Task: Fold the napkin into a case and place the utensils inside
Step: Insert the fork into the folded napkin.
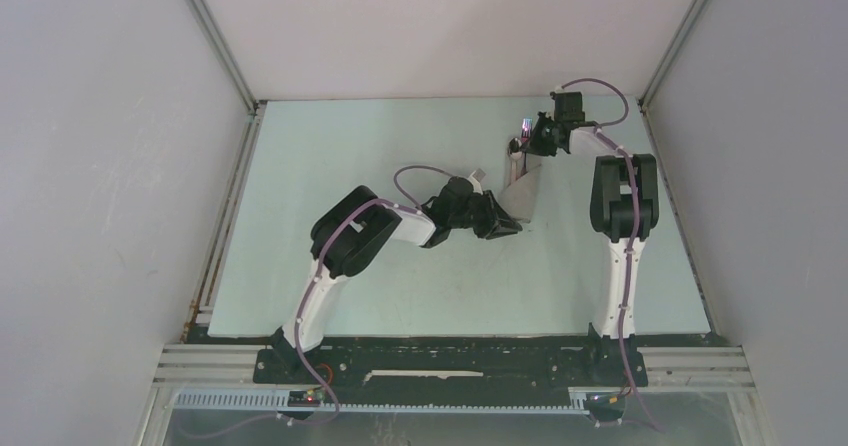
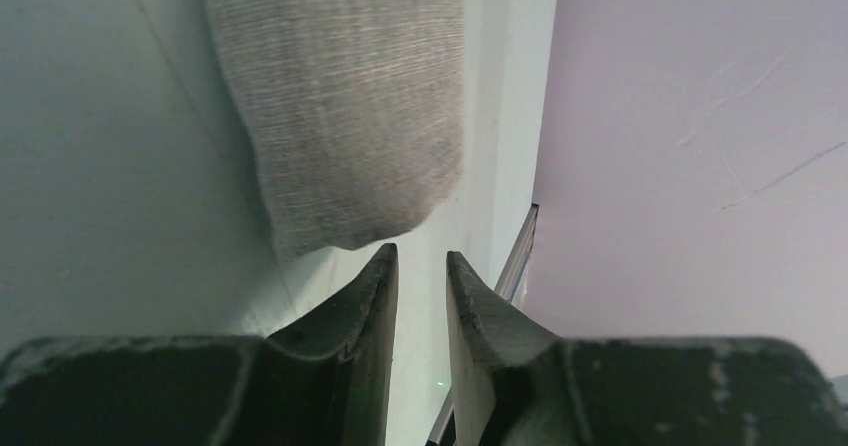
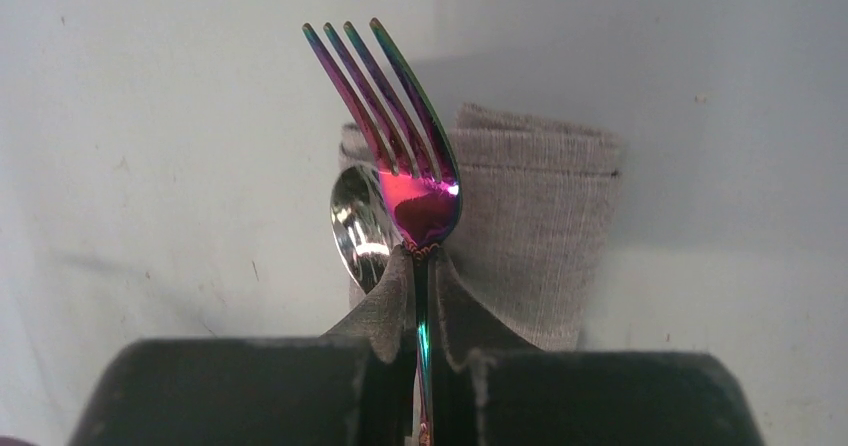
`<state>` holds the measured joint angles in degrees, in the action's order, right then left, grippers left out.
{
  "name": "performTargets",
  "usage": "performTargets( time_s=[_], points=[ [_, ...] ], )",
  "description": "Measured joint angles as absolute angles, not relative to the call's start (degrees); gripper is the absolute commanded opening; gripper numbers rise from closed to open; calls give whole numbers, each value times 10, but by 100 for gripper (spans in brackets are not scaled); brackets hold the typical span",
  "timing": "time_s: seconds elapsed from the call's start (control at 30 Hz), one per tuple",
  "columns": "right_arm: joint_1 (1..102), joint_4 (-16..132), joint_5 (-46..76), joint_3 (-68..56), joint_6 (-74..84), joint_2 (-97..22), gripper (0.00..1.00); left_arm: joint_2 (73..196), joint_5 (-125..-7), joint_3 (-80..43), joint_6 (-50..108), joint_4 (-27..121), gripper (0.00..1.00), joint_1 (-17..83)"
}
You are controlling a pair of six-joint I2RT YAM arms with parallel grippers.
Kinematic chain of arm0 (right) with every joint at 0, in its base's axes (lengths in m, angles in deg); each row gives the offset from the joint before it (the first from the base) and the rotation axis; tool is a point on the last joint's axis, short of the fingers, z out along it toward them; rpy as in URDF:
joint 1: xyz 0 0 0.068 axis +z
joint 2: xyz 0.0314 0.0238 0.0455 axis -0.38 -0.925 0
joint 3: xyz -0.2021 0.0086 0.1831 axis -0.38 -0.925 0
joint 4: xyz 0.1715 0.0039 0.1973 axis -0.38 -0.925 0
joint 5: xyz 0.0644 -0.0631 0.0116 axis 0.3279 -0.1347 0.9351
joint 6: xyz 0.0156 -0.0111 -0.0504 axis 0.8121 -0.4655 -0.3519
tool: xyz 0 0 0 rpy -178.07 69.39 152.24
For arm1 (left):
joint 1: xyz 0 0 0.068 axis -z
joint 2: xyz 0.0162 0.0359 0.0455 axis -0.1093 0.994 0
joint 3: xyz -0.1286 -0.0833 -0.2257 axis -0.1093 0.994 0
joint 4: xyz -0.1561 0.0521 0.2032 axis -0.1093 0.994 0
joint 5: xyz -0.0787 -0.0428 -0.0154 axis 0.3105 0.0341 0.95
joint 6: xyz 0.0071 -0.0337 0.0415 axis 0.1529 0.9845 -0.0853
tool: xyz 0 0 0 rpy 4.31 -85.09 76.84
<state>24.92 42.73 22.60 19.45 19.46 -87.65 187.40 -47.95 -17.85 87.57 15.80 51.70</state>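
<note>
The light-grey napkin lies folded as a narrow case [image 1: 522, 184] on the table right of centre, and also shows in the left wrist view [image 2: 350, 106] and the right wrist view [image 3: 545, 226]. My right gripper [image 3: 420, 261] is shut on the thin handle of the fork [image 3: 415, 181], whose iridescent purple tines point out over the case's end. The spoon's silvery bowl [image 3: 358, 228] sits at the cloth's left edge; its handle runs down into the fold. My right gripper is at the case's far end [image 1: 522, 144]. My left gripper [image 2: 420, 261] is narrowly open and empty, just short of the case's near end [image 1: 508, 226].
The pale green table [image 1: 380, 266] is boxed in by grey walls with aluminium rails on the left [image 1: 232, 206], back and right [image 1: 690, 226]. A rail and the wall show close beyond my left fingers [image 2: 520, 256].
</note>
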Motion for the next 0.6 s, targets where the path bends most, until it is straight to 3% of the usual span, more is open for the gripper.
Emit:
performTargets(
  time_s=[0.6],
  points=[
    [245,451,223,84,195,-802,5,1890,-478,-179,889,150,28,517]
  ],
)
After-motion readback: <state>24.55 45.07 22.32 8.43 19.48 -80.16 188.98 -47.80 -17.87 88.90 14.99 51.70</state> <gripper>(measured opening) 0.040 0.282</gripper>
